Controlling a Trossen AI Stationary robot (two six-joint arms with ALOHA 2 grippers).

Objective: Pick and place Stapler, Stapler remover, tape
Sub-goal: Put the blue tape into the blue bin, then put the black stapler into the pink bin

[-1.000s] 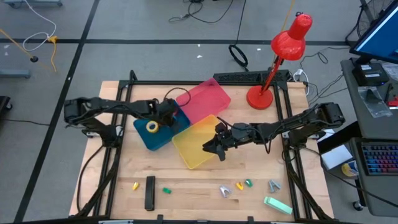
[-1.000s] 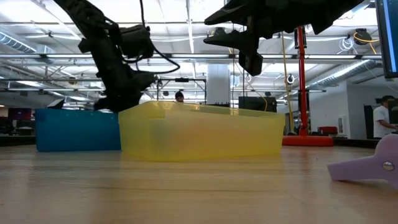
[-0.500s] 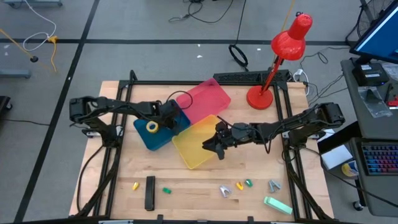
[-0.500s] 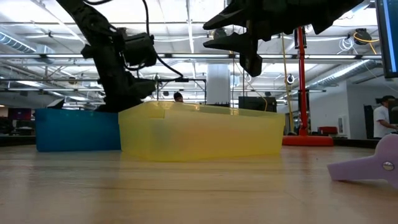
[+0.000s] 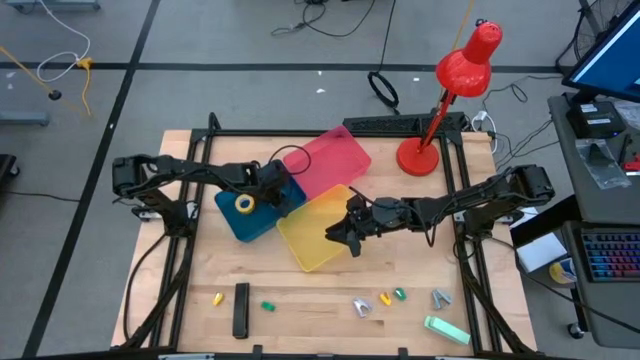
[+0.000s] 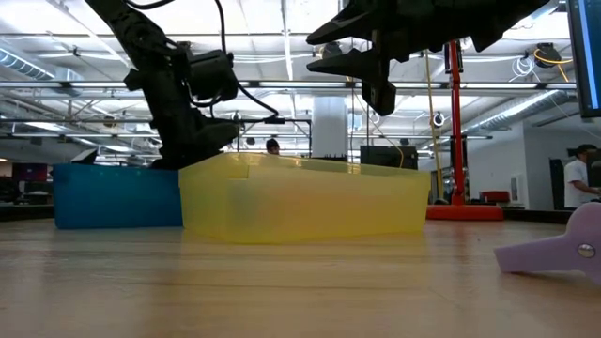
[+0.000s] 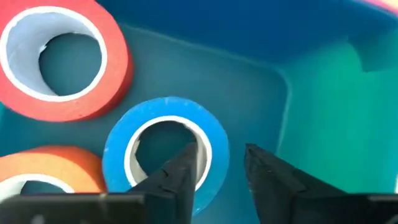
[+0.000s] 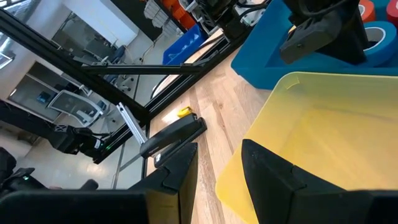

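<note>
Fingers of the left gripper (image 7: 214, 177) are standing slightly apart inside the blue bin (image 7: 311, 118), one finger dipping into the pale centre of the blue tape roll (image 7: 165, 146) and the other sitting just outside its rim, so the ring's wall is lying between them without being pinched. Only the left wrist view is showing this. It is also showing the red roll (image 7: 62, 62) and the orange roll (image 7: 43, 171) lying flat in the blue bin just beside the blue roll. From above, the left gripper (image 5: 268, 182) is covering those rolls, and only the yellow roll (image 5: 245, 204) is showing in the blue bin (image 5: 232, 222), near the gripper.

The right gripper (image 8: 217, 171) is hanging over the yellow bin (image 8: 323, 137) beside the blue bin, its fingers apart and gripping nothing. The overhead picture is placing it above the yellow bin's (image 5: 310, 232) right edge, with the pink bin (image 5: 330, 160) behind.

On the tabletop (image 5: 300, 300) in front of the blue bin, the black stapler (image 5: 241, 309) is lying well apart from both bins. The right wrist view is catching it (image 8: 174, 138) too.
</note>
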